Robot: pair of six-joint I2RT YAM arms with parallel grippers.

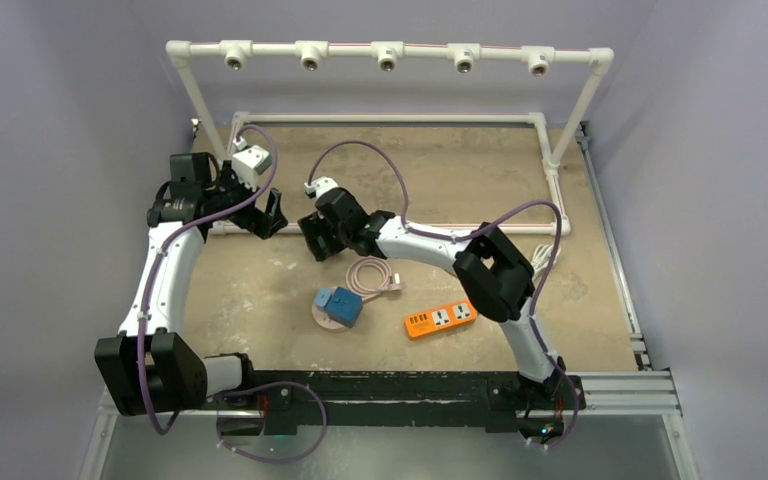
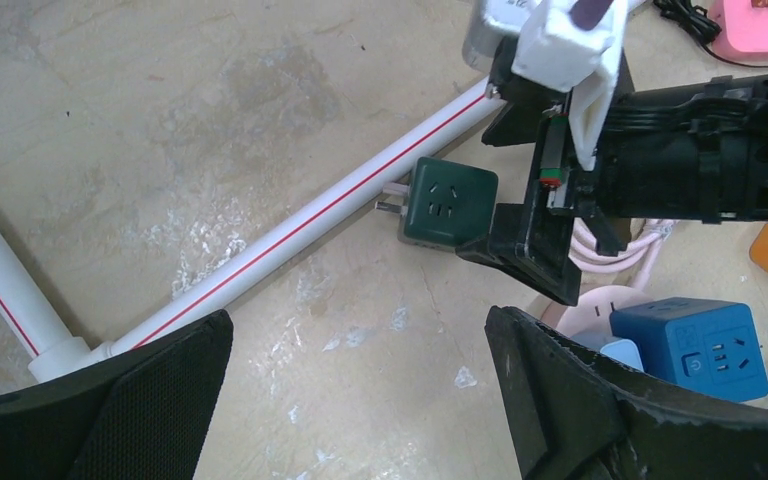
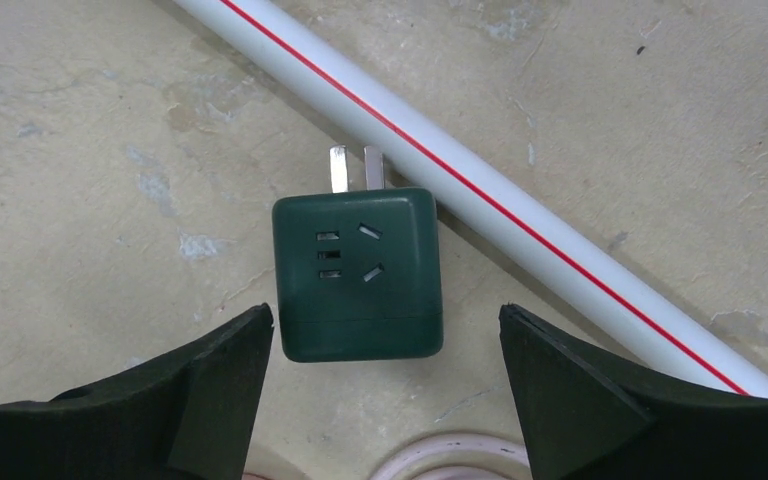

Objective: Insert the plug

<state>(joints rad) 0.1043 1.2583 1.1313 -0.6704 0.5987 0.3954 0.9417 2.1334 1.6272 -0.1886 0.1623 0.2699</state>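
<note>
- Black fingers (image 3: 210, 390) of right hand (image 3: 382, 315): spread wide, 1 on each side of green cube plug (image 3: 355, 275), neither touching it, nothing pinched.
- Left hand (image 2: 360, 320): spread wide as well, empty, hovering over bare desk (image 2: 110, 120) near white pipe (image 2: 290, 235).
- Green cube plug: flat on desk, socket face up, just beside the pipe, well apart from orange power strip (image 1: 440, 319).
- Hazard 1, judged: uneven finger contact on closing, likely to shove or twist the cube against the pipe and leave it skewed in the grip.
- Hazard 2, judged: grip low on the rear edge only, likely to let the cube pivot or slip on lifting.
- Hazard 3, judged: power strip unheld, likely to slide under insertion force.
- Heading: 2 flat prongs (image 3: 355, 168) pointing away from the right wrist camera toward the pipe, tips just beside it.
- Long axis: body near-cubic, so prong line taken as axis, lying level on the desk and crosswise to the fingers' closing line.
</note>
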